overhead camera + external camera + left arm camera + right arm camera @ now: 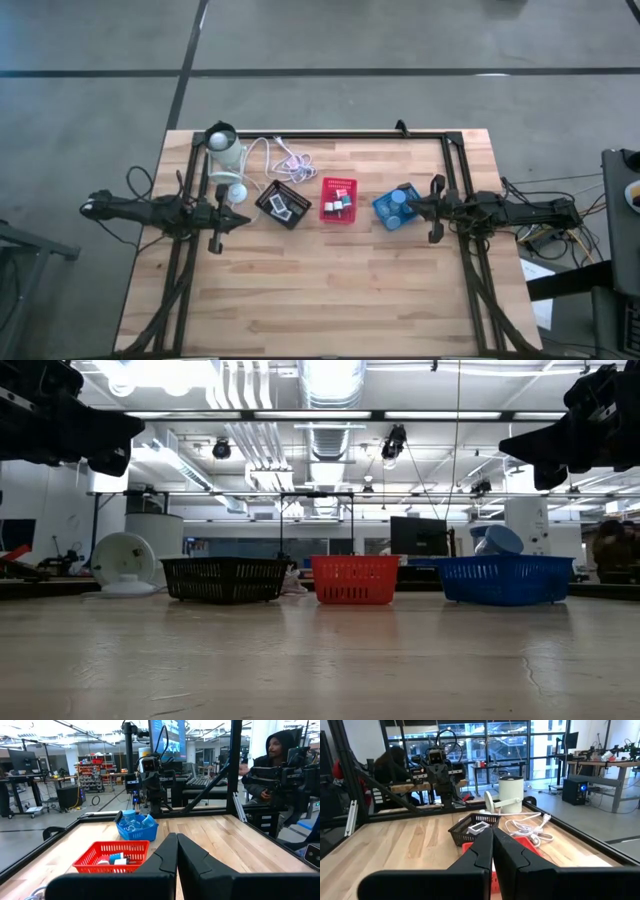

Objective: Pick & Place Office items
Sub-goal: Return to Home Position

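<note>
Your left gripper (pixel 240 218) and right gripper (pixel 412 207) hover mid-frame, each with its fingers pressed together and holding nothing. Between them on the wooden table (pixel 330 290), the office items (pixel 340 205) sit in the black bin (pixel 225 580), red bin (pixel 355 580) and blue bin (pixel 505 580). A person (pixel 272 765) sits in the upper right of the left wrist view.

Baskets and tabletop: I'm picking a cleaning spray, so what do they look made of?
Black basket, red basket, blue basket: probably moulded plastic, matte to slightly glossy. Each has walls of a regular open lattice in one solid colour. Tabletop: wood, likely a butcher-block slab with a smooth sealed finish. Pale strips with visible grain run along its length.
</note>
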